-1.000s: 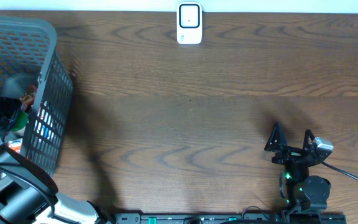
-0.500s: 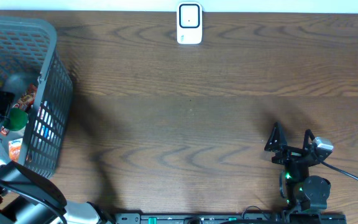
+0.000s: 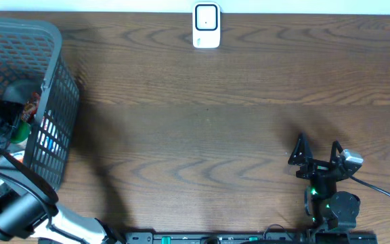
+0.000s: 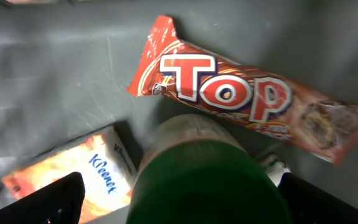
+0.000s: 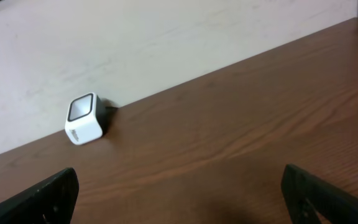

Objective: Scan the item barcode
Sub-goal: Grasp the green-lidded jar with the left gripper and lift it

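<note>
My left gripper [image 3: 9, 114] is down inside the grey mesh basket [image 3: 54, 81] at the table's left end. In the left wrist view the left gripper [image 4: 188, 208] is open, with one finger on each side of a bottle's dark green cap [image 4: 204, 174] and a gap showing on the left side. Beyond the cap lies a red "Top" chocolate bar [image 4: 241, 93], and an orange Kleenex pack [image 4: 73, 177] lies to its left. No barcode shows. The white scanner [image 3: 206, 26] stands at the table's far edge. My right gripper [image 3: 317, 154] rests open and empty at the near right.
The basket's high mesh walls close in around my left arm. In the right wrist view the scanner [image 5: 86, 118] stands against the pale wall, with bare wooden table [image 5: 229, 137] between it and my open right gripper [image 5: 179, 199].
My left gripper has shifted a little inside the basket, back and forth over the green-capped bottle. It stays open. The right arm has not moved.
</note>
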